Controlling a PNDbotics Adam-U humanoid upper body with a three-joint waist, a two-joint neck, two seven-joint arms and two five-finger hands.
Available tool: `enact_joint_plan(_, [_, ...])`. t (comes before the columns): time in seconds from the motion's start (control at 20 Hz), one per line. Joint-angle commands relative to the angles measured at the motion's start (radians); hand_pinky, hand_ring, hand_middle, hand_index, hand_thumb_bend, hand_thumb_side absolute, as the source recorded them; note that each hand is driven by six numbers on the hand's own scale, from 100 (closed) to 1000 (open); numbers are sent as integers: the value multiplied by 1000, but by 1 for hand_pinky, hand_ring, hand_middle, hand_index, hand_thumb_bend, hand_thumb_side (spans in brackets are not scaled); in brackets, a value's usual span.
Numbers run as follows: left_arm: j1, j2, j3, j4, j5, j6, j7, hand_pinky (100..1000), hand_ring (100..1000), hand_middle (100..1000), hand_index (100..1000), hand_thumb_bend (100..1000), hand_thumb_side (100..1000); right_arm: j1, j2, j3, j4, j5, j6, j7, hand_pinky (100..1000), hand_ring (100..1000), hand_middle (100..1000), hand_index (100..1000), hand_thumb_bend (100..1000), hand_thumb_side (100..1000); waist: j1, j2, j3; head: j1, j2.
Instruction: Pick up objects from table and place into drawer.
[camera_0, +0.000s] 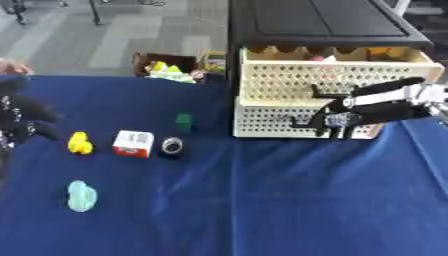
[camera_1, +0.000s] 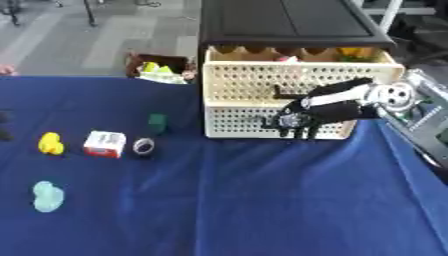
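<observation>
**Right hand at the drawer front, objects all on the cloth**

Left eye view had the right hand (camera_0: 337, 120) up against the front of the cream drawer unit (camera_0: 289, 80), at the lower drawer's perforated face. Fingers were hanging down and pointing out, relaxed, not wrapped around anything I could see. Couldn't tell if they were actually touching the plastic or just in front of it. The top drawer (camera_1: 302, 62) was pulled out a bit, with a few coloured things inside that I couldn't make out.

Left hand (camera_0: 22, 120) showed at the left edge as a dark blurry shape, so no call on its fingers.

Everything else sat on the blue tablecloth (camera_0: 262, 200), well left of the drawers: a yellow duck (camera_0: 80, 143), a red and white box (camera_0: 133, 143) beside it, a small dark round thing (camera_0: 172, 146) just right of the box, a green block (camera_0: 184, 121) a little behind those, and a pale teal lump (camera_0: 81, 195) nearer the front edge.
</observation>
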Motion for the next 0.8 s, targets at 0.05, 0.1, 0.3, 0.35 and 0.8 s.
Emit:
enact_joint_plan(0.05, [-3,4,10,-20,-5,-1,-5,548,654,598,865,109,1000,-37,5,-25,40,27,-1,8,731,765,784,921,100,1000,2,-17,4,-4,-12])
enact_joint_plan(0.1, [-3,4,10,-20,-5,-2,-5,548,654,598,863,108,1000,-43,14,-28,56,33,-3,8,732,765,784,921,100,1000,2,-16,7,-5,-12])
enact_joint_plan(0.3, [-4,2,10,-20,-6,-4,-7,549,655,598,861,106,1000,-64,42,-35,114,53,-13,8,732,764,782,920,100,1000,3,-15,12,-7,-14])
enact_joint_plan(0.35, [-4,2,10,-20,-6,-5,-7,549,655,598,861,107,1000,-67,47,-37,125,58,-16,8,732,764,781,920,100,1000,4,-15,12,-7,-15])
enact_joint_plan(0.8, [-8,0,9,-20,-7,-6,-6,550,655,599,860,107,1000,3,-20,-52,67,25,-38,8,728,760,778,921,100,1000,3,-13,16,-6,-20])
